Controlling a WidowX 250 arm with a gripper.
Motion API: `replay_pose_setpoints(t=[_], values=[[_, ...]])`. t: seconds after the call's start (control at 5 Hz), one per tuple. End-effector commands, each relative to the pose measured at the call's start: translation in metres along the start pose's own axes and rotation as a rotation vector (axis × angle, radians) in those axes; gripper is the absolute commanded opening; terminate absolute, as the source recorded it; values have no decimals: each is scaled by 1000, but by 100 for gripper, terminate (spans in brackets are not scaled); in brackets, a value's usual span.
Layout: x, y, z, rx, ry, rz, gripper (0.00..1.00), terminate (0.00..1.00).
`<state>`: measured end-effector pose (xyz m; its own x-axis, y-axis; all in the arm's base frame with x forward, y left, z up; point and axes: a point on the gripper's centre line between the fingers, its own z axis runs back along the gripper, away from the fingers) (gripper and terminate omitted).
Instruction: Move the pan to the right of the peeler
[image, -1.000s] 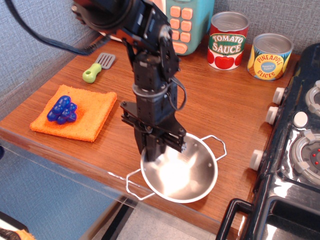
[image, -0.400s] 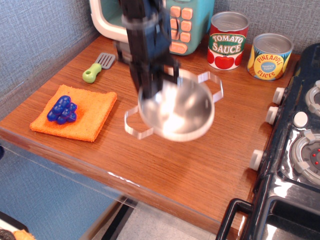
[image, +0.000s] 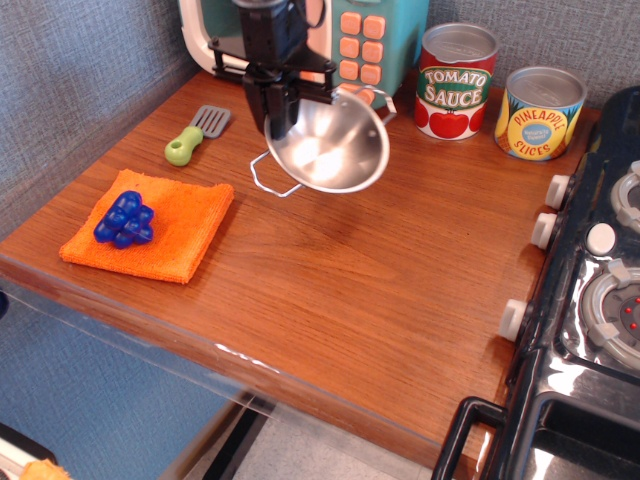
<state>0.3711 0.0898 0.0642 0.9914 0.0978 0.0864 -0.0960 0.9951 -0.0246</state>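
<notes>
Gripper: clamped on the left rim of the pan, holding it tilted.
Pan: right of the peeler, apart from it, near the microwave.
Peeler: on the table, behind the orange cloth.
Open room: bare wood right and front; cans stand at the back.

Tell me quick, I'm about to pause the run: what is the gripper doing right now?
Gripper: closed on the rim of the pan, holding it tilted, to the right of the peeler.
</notes>
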Motion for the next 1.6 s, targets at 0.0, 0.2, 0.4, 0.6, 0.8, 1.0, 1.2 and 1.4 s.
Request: replay_pose_setpoints(t=[0.0, 0.2, 0.4, 0.6, 0.8, 1.0, 1.2, 1.4], values=[[24, 44, -13, 58, -8, 107, 0, 0], [24, 46, -15, 62, -8, 113, 0, 0], [19, 47, -17, 69, 19, 124, 100, 0], [16, 43, -12, 54, 21, 120, 100, 0], [13, 42, -5, 43, 9, 121, 100, 0], [8, 42, 10, 56, -30, 88, 100, 0], [1, 39, 25, 76, -61, 12, 100, 0], [-10, 34, 35, 99, -54, -6, 100, 0]])
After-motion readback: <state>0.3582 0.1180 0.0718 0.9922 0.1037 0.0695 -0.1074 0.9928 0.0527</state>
